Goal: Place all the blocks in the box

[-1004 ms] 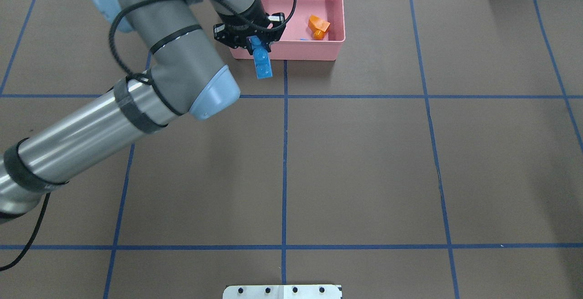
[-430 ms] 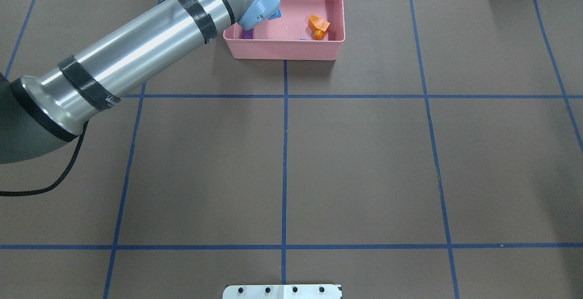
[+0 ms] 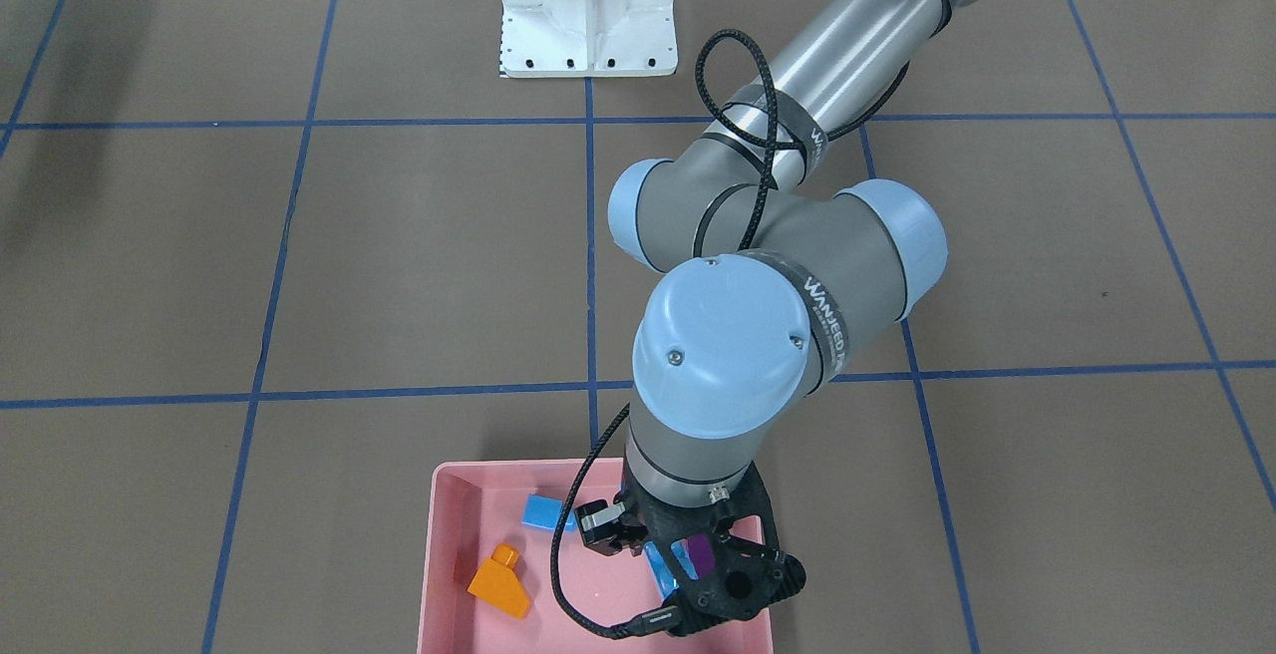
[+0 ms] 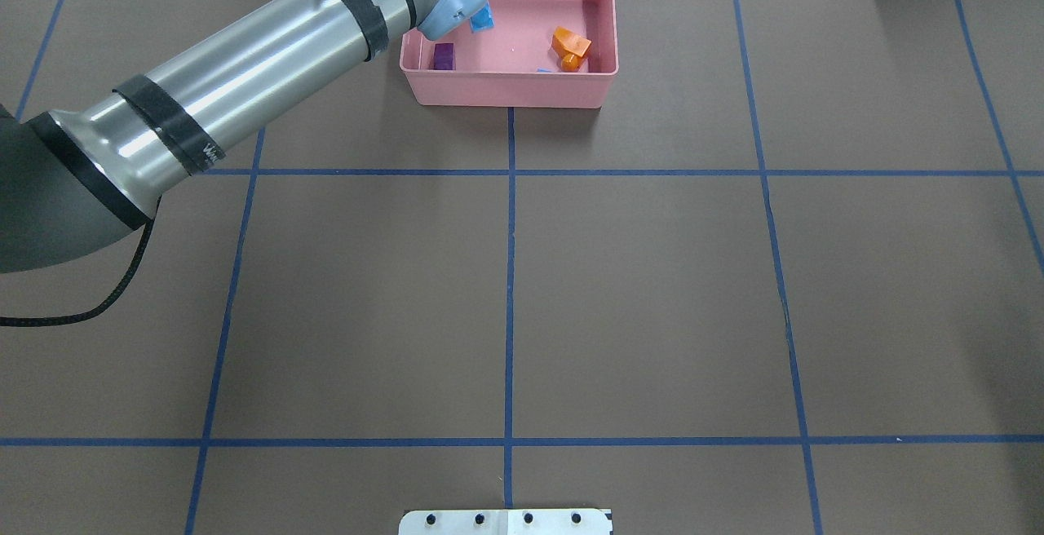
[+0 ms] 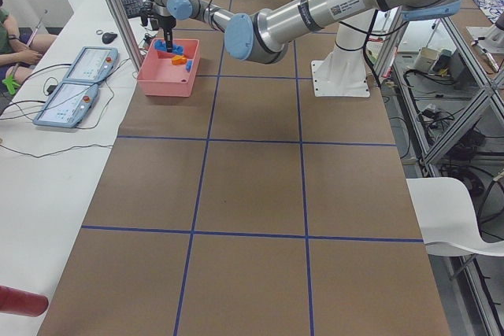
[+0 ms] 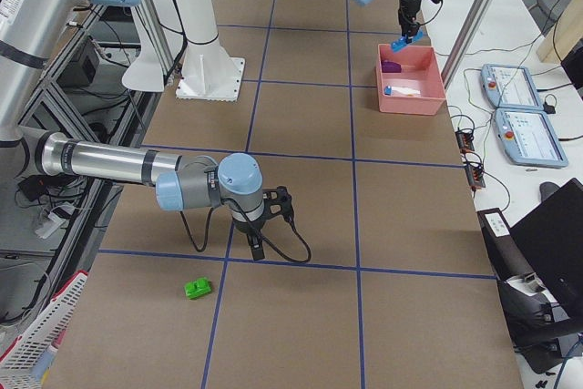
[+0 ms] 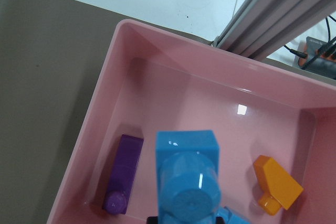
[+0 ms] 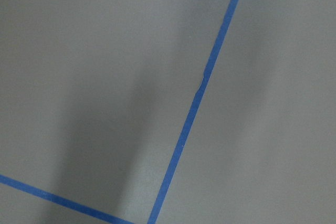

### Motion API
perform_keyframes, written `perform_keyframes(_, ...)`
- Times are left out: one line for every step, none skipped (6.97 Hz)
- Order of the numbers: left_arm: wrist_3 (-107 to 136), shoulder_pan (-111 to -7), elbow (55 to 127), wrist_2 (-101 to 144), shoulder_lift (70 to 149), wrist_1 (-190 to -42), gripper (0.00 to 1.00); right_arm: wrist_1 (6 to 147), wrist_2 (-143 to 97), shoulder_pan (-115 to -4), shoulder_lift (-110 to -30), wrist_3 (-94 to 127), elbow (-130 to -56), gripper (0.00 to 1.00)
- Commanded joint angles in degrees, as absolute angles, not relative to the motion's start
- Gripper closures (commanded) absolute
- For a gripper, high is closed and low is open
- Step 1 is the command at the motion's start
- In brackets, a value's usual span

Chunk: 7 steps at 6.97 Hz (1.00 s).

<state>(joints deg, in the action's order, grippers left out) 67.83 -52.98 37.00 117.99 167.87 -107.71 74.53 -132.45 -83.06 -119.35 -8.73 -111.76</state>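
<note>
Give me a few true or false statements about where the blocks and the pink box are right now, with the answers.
1. The left gripper holds the long blue block above the box. True.
2. The green block lies in the box. False: it lies on the table, far from the box.
3. The purple block lies inside the box. True.
4. The orange block sits on the table outside the box. False: it is inside the box.
5. The small blue cube is inside the box. True.
</note>
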Motion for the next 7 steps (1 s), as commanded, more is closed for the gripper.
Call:
perform_keyframes(65.9, -52.7, 37.3, 119.3, 168.0, -108.4, 0.0, 73.7, -132.5, -83.1, -120.1, -8.6, -111.8, 0.01)
perform_keyframes(63.9, -52.6, 40.6, 120.4, 167.2, -107.9, 0.0, 73.7, -132.5, -83.0, -120.5, -8.6, -111.8, 0.0)
perform_keyframes(61.0, -53.0, 46.7, 125.5, 162.6, -105.8, 0.0, 72.8, -132.5, -83.0, -121.5, -8.5, -111.7, 0.0)
perform_keyframes(55.8, -53.6, 57.5, 127.1, 156.0, -99.8, 0.0, 68.5, -132.5, -83.0, -124.2, -8.2, -111.0, 0.0)
perform_keyframes(48.2, -53.7, 68.4, 126.8, 148.8, -92.3, 0.0, 62.7, -132.5, -83.0, -126.5, -7.6, -108.4, 0.0)
perform_keyframes(40.0, -53.7, 81.9, 126.8, 136.4, -90.2, 0.0, 56.1, -132.5, -83.0, -127.0, -6.4, -103.8, 0.01)
perform_keyframes(29.1, -55.2, 94.4, 126.6, 121.9, -90.1, 0.0, 50.6, -132.5, -82.8, -127.0, -3.2, -100.1, 0.01)
